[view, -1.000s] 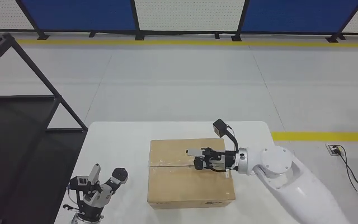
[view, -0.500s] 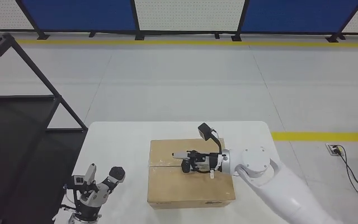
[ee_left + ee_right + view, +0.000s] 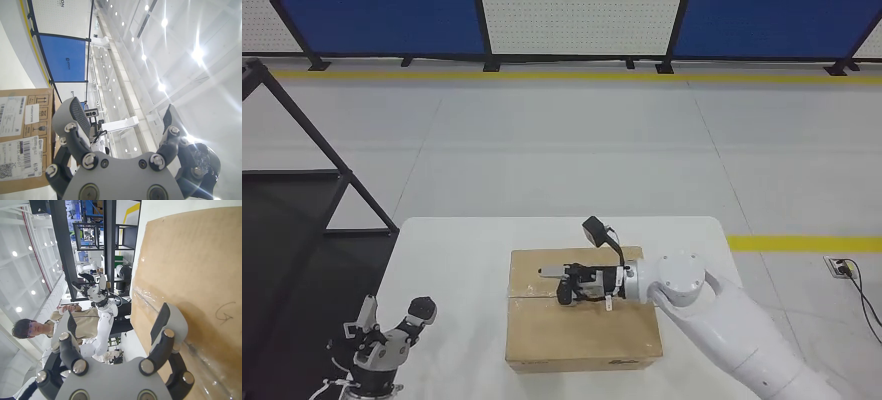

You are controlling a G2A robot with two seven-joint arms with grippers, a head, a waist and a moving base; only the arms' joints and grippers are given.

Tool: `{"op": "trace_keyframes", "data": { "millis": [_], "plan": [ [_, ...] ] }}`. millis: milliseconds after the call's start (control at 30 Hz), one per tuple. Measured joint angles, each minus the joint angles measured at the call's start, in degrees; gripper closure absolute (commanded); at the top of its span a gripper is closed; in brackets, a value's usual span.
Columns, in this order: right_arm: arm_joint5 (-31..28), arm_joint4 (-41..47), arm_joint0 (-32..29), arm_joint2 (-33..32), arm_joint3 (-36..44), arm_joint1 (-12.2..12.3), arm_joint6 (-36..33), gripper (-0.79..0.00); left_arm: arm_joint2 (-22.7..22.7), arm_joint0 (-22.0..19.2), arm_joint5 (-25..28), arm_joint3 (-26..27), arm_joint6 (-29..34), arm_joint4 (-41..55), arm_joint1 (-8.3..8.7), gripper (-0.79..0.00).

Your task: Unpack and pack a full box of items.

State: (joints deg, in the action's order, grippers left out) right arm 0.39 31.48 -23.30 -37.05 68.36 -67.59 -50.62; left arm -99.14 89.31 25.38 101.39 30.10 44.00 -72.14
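Well, the box (image 3: 582, 320) is closed, so what it holds is hidden. It stands near the middle of the table (image 3: 452, 250), with clear tape (image 3: 145, 302) along the seam between its two top flaps. The right gripper (image 3: 554, 283) is above the lid near this seam, close to the box's left edge. Its fingers are spread and hold nothing. One fingertip (image 3: 166, 317) seems to be touching the cardboard or just above it, but I cannot tell which. A pen mark (image 3: 225, 313) is on the lid beside it. The left gripper (image 3: 394, 312) is at the table's left edge near the front, well apart from the box. It points up, with fingers wide apart and empty. In the left wrist view the box side carries paper labels (image 3: 11, 115), and the box is cut off at the picture's edge.
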Motion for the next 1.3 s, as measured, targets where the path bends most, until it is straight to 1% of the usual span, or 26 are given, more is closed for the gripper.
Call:
{"op": "trace_keyframes", "data": {
  "millis": [133,267,500,833,1033,1300],
  "plan": [
    [-1.37,0.27,-0.88,-1.06,-2.37,-0.11,-0.62,-0.785,0.23,-0.44,-0.43,0.31,0.12,-0.35,-0.02,-0.785],
    [-3.01,0.14,-2.74,-3.41,-3.0,0.55,-1.18,-0.785,0.91,-0.94,-0.95,0.45,0.25,-1.31,-0.05,-0.785],
    [-4.67,-1.11,-7.36,-9.11,0.59,2.63,-2.72,-0.785,2.05,-1.61,-1.52,0.77,-0.35,-2.96,-0.15,-0.785],
    [-3.07,-4.23,-13.22,-16.87,7.8,5.31,-3.86,-0.785,2.67,-1.22,-1.47,1.5,-0.91,-3.92,-0.27,-0.785],
    [-2.0,-4.74,-15.99,-20.86,8.79,6.4,-4.44,-0.785,2.76,-0.92,-1.23,1.95,-1.29,-4.08,-0.34,-0.785],
    [-1.37,-4.84,-18.12,-22.96,8.08,6.85,-5.02,-0.785,3.19,-0.91,-1.34,2.34,-1.63,-4.58,-0.42,-0.785]
  ]
}}
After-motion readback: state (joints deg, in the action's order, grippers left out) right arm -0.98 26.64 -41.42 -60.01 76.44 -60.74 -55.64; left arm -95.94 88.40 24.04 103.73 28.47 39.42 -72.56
